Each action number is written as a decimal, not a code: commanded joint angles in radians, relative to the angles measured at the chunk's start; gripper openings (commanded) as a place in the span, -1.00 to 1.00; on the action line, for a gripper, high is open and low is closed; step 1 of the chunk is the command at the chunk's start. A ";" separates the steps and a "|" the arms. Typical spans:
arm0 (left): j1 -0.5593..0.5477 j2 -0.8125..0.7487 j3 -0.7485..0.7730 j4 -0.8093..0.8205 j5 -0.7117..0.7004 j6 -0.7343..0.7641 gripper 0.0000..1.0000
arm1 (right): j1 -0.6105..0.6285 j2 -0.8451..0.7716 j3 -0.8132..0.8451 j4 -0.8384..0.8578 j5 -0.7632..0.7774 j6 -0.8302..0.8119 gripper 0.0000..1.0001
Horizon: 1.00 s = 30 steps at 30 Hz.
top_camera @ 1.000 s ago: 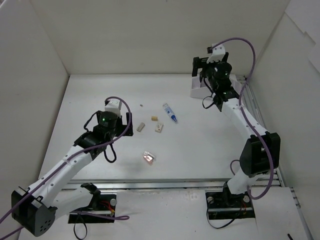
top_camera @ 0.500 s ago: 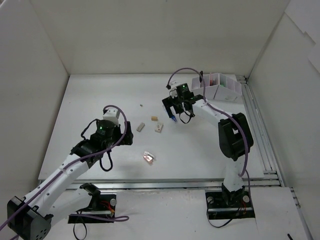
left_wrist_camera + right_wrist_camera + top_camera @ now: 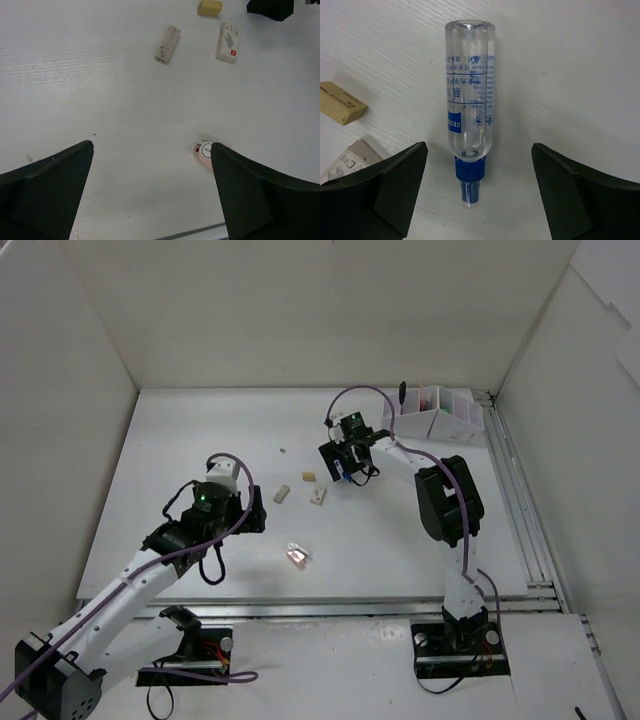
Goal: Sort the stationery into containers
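Observation:
A clear tube with a blue cap point(image 3: 469, 100) lies flat on the table. My right gripper point(image 3: 479, 190) is open, one finger on each side of the tube, neither touching it. From above, the right gripper point(image 3: 343, 462) covers most of the tube. A beige eraser point(image 3: 309, 478), a white eraser point(image 3: 318, 496) and a greyish eraser point(image 3: 281, 494) lie just left of it. My left gripper point(image 3: 152, 146) hangs open above bare table, its right fingertip beside a small pink item point(image 3: 204, 151). The white organiser point(image 3: 435, 415) stands at the back right.
White walls close in the table on the left, back and right. A metal rail point(image 3: 520, 500) runs along the right side and the near edge. A tiny dark speck point(image 3: 283, 451) lies toward the back. The organiser holds some stationery.
My right arm swung from the organiser at the back right over to the tube and came down around it. The left arm shifted slightly toward the near edge.

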<state>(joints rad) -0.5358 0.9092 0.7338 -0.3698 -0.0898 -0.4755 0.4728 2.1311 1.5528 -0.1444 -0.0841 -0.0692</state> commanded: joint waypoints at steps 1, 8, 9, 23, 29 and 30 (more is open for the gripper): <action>-0.003 -0.007 0.006 0.040 -0.017 -0.002 0.99 | 0.009 0.019 0.058 -0.004 -0.011 0.020 0.62; -0.003 -0.010 0.038 0.037 -0.040 0.012 0.99 | 0.015 0.009 0.076 -0.004 0.001 0.034 -0.81; -0.003 -0.010 0.039 0.042 -0.042 0.017 0.99 | 0.015 -0.009 0.067 -0.004 0.016 0.028 -0.85; -0.003 0.023 0.059 0.064 -0.060 0.021 0.99 | -0.066 -0.142 0.427 -0.417 0.240 -0.385 -1.00; -0.003 0.077 0.101 0.071 -0.059 0.031 0.99 | -0.076 0.058 0.767 -0.639 0.400 -0.497 -1.00; -0.003 0.082 0.102 0.072 -0.057 0.032 0.99 | -0.077 0.087 0.786 -0.649 0.424 -0.520 -1.00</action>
<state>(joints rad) -0.5358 0.9749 0.7666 -0.3576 -0.1326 -0.4603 0.3935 2.1426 2.2662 -0.6460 0.2066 -0.4847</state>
